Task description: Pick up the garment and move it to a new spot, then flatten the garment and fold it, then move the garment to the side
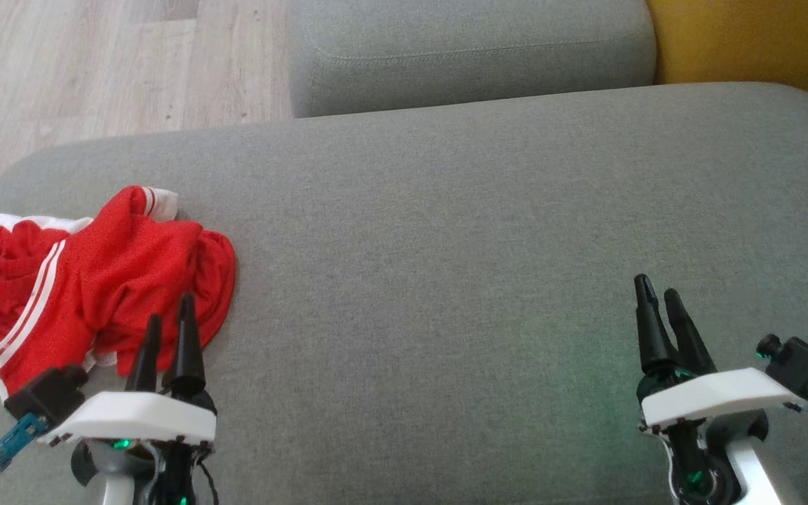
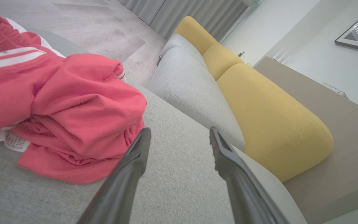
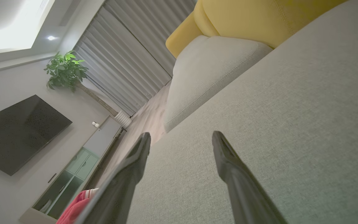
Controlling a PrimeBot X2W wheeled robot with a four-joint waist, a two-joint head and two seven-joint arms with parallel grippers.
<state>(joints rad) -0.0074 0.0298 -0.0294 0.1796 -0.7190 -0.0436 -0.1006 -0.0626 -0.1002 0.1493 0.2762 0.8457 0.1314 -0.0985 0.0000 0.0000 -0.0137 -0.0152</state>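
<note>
One crumpled red garment (image 1: 116, 273) with white side stripes lies at about nine o'clock in the head view, on the left end of a wide grey seat cushion (image 1: 481, 245), close to its rounded edge. A white care tag (image 2: 11, 140) sticks out from under its folds in the left wrist view; the print on it is too small to read.

At seven o'clock the left gripper (image 1: 169, 312) hangs just at the garment's near hem, its dark fingers parted with only bare grey fabric between them, gripping nothing. At about four o'clock, well apart from the garment, the right gripper (image 1: 656, 289) is likewise spread and empty above the cushion.

Nothing lies on the grey cushion between the two grippers. At twelve o'clock a second grey cushion (image 1: 467, 49) butts against the seat, with a yellow cushion (image 1: 748, 42) at one o'clock and pale wood floor (image 1: 95, 63) at eleven.

Farther off, the right wrist view shows a dark television (image 3: 17, 133), a potted plant (image 3: 64, 70), grey curtains (image 3: 129, 56) and a glass-fronted cabinet (image 3: 82, 161) whose contents I cannot make out.
</note>
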